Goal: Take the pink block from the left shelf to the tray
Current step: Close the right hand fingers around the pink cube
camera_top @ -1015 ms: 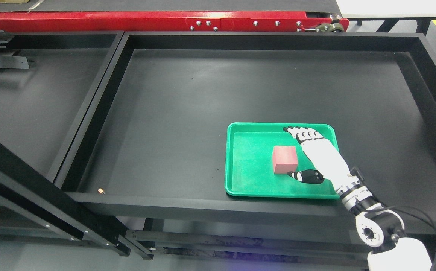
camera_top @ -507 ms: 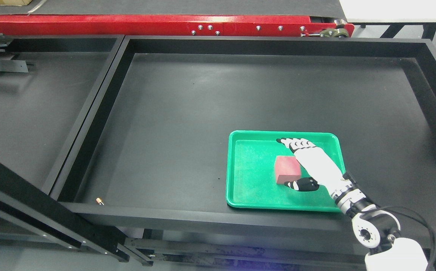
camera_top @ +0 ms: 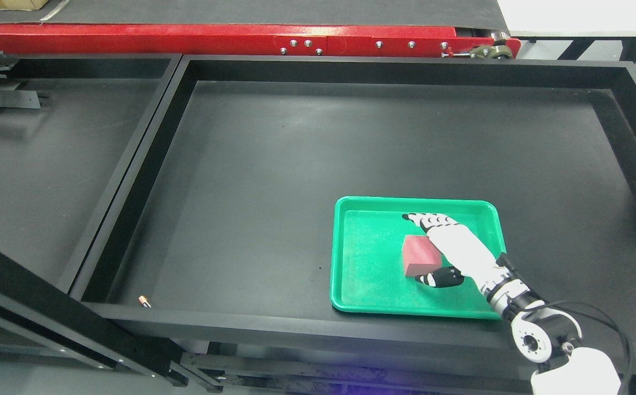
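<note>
The pink block point(camera_top: 417, 257) lies in the green tray point(camera_top: 361, 258), right of the tray's middle. My right hand point(camera_top: 414, 248) reaches in from the lower right and hovers over the block's right side. Its white fingers point(camera_top: 425, 220) stretch out past the block's far edge, and the dark thumb point(camera_top: 438, 278) sits at its near edge. The fingers are spread and do not clamp the block. The block's right edge is hidden under the hand. My left arm does not show.
The tray sits near the front right of a large black shelf bin point(camera_top: 274, 164) with raised walls. A second black bin point(camera_top: 38, 159) lies to the left. A red rail point(camera_top: 213, 39) runs along the back. A small copper-coloured item point(camera_top: 143, 300) lies at the front left corner.
The whole picture has shifted downward, so the camera moved. My right hand now overlaps the block's right edge, where a second ago it stood just beside it.
</note>
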`<state>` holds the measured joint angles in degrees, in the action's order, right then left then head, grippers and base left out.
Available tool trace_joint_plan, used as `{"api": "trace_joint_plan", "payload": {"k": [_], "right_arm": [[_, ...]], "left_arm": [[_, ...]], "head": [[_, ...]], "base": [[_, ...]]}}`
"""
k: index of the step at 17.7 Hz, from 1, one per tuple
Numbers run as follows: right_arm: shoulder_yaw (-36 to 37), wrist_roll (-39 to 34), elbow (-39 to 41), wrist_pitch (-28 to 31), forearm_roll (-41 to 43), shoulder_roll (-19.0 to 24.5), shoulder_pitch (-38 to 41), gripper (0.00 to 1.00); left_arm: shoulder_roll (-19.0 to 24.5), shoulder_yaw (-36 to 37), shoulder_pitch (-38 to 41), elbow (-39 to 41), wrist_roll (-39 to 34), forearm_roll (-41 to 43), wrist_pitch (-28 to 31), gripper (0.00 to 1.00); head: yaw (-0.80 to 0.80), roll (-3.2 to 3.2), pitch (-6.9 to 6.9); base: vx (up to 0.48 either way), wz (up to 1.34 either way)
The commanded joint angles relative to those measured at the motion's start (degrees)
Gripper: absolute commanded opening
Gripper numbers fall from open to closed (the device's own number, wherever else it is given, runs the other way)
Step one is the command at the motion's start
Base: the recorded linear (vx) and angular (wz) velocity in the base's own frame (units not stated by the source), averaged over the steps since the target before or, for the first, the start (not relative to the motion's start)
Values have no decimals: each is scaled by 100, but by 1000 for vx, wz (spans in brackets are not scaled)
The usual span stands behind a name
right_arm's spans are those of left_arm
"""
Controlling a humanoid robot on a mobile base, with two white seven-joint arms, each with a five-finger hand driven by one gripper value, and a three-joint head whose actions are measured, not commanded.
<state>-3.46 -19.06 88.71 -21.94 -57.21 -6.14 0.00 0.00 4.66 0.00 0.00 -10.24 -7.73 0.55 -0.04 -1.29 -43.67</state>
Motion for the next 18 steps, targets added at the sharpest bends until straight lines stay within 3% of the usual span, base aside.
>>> {"api": "trace_joint_plan", "payload": {"k": [1, 7, 15, 18], "right_arm": [[-41, -10, -231, 40, -18, -80, -88, 97], [-120, -19, -293, 278, -36, -177, -88, 95], [-199, 192, -337, 278, -36, -195, -79, 70], [-199, 333, -390, 286, -36, -195, -79, 55]], "left_arm": [[100, 0, -167, 100, -4, 0, -2, 100], [100, 0, -167, 100, -4, 0, -2, 100], [100, 0, -167, 100, -4, 0, -2, 100], [100, 0, -167, 100, -4, 0, -2, 100]], "head": [[0, 0, 0], [0, 0, 0], [0, 0, 0], [0, 0, 0]], "base": [[25, 0], [21, 0], [10, 0], [0, 0]]}}
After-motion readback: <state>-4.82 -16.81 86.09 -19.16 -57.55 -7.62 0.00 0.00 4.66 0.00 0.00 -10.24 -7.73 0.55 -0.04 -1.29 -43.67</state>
